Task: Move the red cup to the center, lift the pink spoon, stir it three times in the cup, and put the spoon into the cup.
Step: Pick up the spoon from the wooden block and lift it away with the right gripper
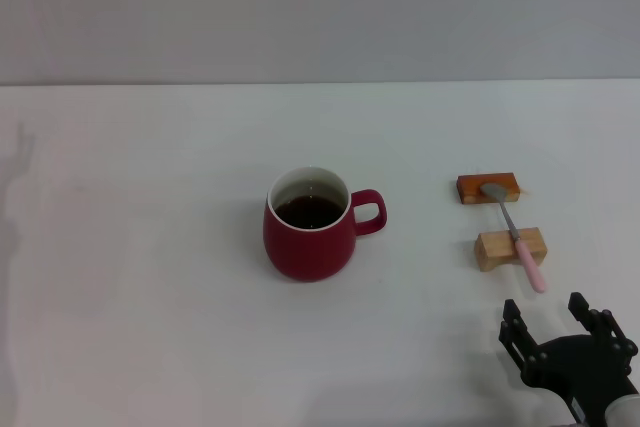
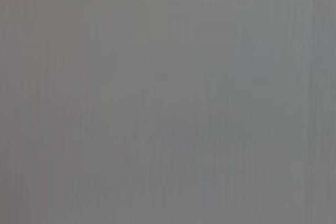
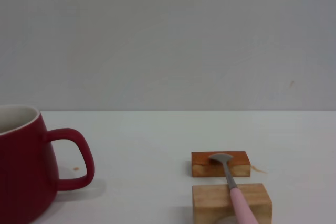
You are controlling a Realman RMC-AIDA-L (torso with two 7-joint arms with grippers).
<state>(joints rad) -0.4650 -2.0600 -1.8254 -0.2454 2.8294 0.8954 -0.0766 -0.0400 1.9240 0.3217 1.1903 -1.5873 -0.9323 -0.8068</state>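
Observation:
The red cup (image 1: 311, 227) stands near the middle of the white table, its handle pointing right and dark liquid inside; the right wrist view shows it (image 3: 23, 163) too. The pink spoon (image 1: 518, 238) lies across two small wooden blocks, its grey bowl on the far orange-brown block (image 1: 489, 188) and its pink handle over the near pale block (image 1: 511, 248). In the right wrist view the spoon (image 3: 234, 191) points toward the camera. My right gripper (image 1: 548, 315) is open at the table's near right, just short of the spoon handle's end. The left gripper is out of view.
The white table (image 1: 150, 247) runs back to a grey wall. The left wrist view shows only a flat grey surface. A small brown stain (image 3: 76, 169) marks the table by the cup's handle.

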